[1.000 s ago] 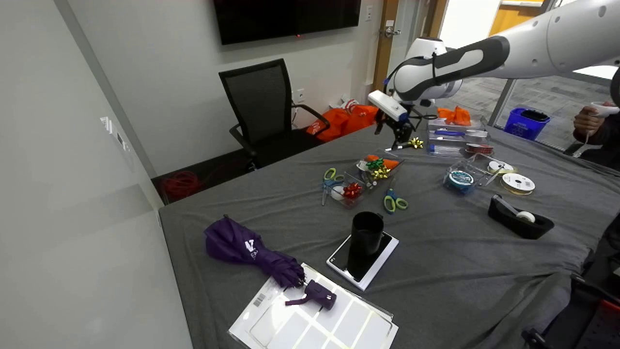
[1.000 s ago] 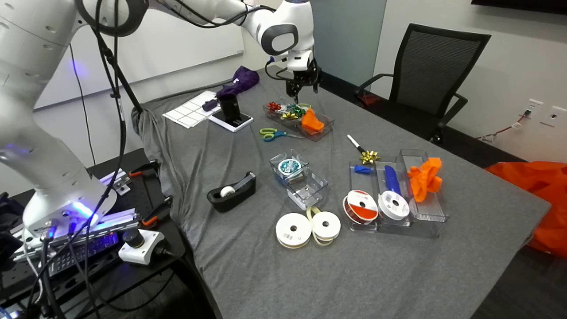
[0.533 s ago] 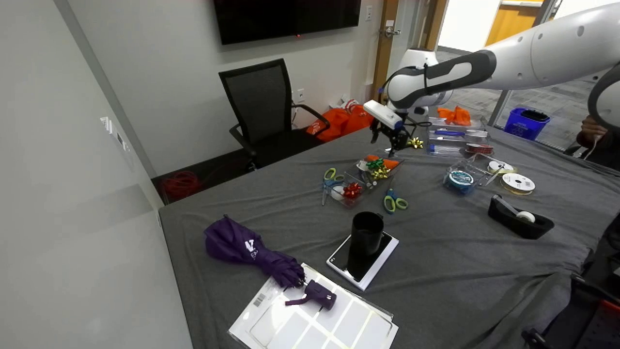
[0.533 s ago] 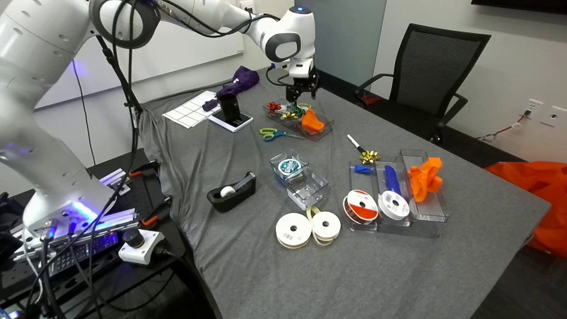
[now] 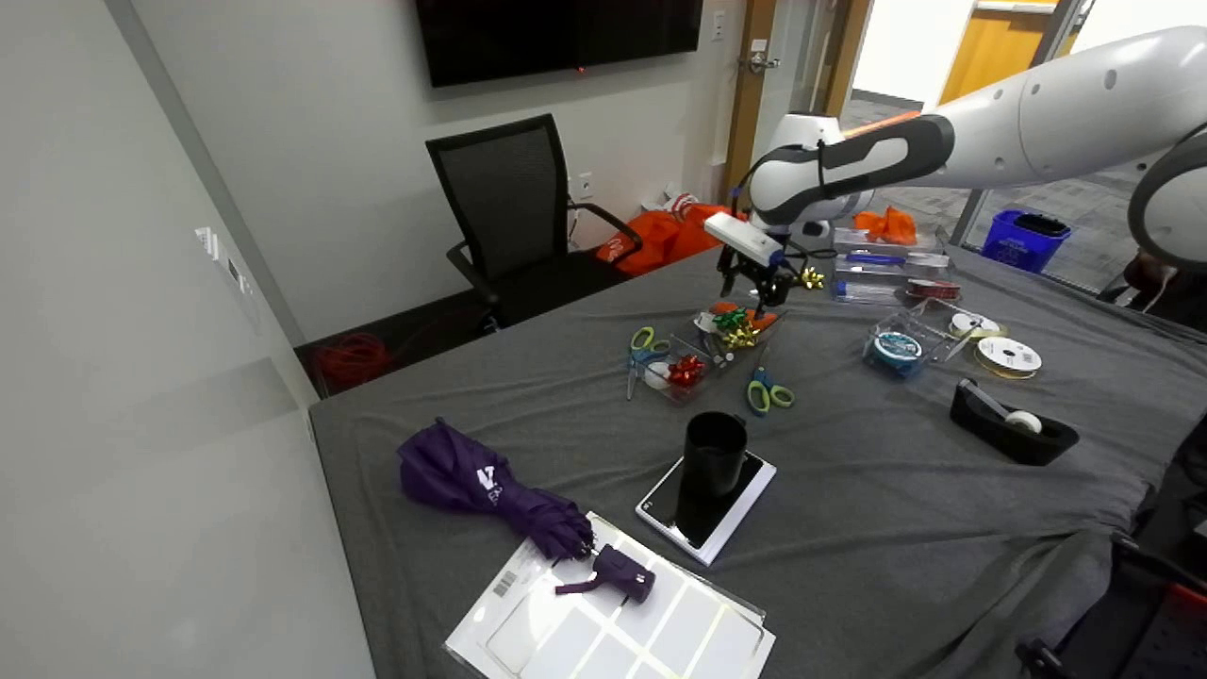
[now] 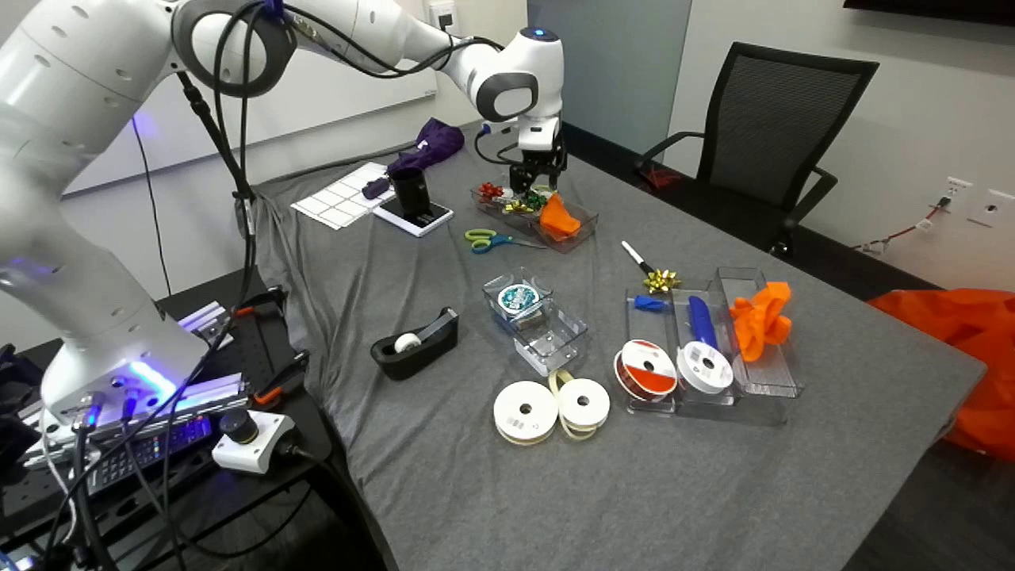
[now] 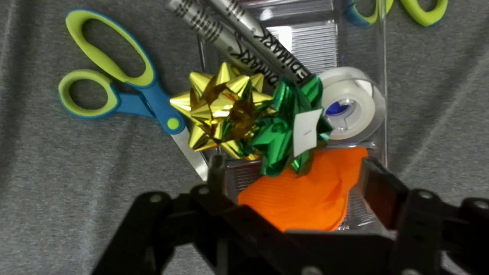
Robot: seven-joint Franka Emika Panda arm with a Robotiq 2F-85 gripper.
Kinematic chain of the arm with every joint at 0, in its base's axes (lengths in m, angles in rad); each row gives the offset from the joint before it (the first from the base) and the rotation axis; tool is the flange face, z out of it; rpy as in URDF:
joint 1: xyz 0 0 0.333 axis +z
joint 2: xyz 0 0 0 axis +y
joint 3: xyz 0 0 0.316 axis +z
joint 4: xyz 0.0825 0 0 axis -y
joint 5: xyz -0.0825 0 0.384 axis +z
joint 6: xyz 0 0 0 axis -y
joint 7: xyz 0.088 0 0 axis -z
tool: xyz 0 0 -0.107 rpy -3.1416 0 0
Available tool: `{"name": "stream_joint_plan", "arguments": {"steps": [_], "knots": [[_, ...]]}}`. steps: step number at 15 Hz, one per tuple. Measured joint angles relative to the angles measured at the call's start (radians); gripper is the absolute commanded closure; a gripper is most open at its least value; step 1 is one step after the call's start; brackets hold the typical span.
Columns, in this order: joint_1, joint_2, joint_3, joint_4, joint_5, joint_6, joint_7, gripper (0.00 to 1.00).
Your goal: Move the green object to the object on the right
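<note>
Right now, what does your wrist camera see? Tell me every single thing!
clear tray: count unclear, see-through, middle
green bow: 1, green, in the tray
tag: 1, white, on the green bow
gold bow: 1, gold, beside the green bow
markers: 2, silver, in the tray
tape roll: 1, white, in the tray
cloth: 1, orange, in the tray
scissors: 2, green and blue, opposite sides of the tray
tablecloth: 1, grey, underneath
gripper: 1, black, picture bottom

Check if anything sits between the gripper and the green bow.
Nothing visible does: in the wrist view, the green bow lies largely uncovered ahead of the open gripper. Its sides are crowded, though, with the gold bow close at image left and the tape roll at image right; a grasp might catch either.
</note>
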Motion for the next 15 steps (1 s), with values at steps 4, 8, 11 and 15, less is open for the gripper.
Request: {"name": "stream_joint_plan", "arguments": {"steps": [4,8,11,15], "knots": [[-0.003,0.004,0.007,0.001,0.0,0.0,-0.022,0.71],[-0.005,0.016,0.008,0.013,0.0,-0.001,-0.023,0.97],[-0.007,0.025,0.008,0.017,0.0,-0.001,-0.024,1.0],[-0.009,0.027,0.008,0.017,0.0,-0.001,-0.024,1.0]]}}
